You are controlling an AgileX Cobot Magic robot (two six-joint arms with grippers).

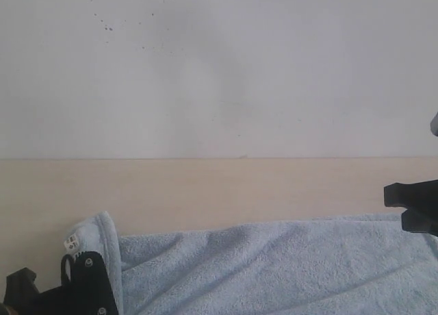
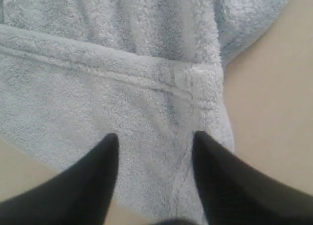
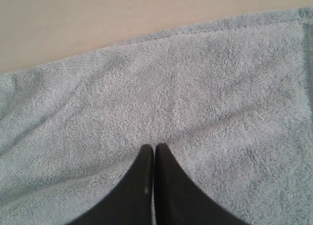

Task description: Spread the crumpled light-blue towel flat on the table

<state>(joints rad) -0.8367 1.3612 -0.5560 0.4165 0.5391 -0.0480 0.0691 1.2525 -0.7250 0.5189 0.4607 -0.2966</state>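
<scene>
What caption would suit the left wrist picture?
Open left gripper over the hemmed edge of the light-blue towel, beige table alongside.

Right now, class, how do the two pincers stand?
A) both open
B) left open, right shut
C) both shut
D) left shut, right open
B: the left pincer has its tips well apart over the towel, while the right pincer has its tips pressed together.

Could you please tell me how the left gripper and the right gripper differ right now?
The left gripper has its fingers apart; the right gripper has its fingers closed together. The left gripper is over a folded-over corner of the towel, by its tag; the right gripper is over a flatter stretch. Both are black and above the towel.
</scene>
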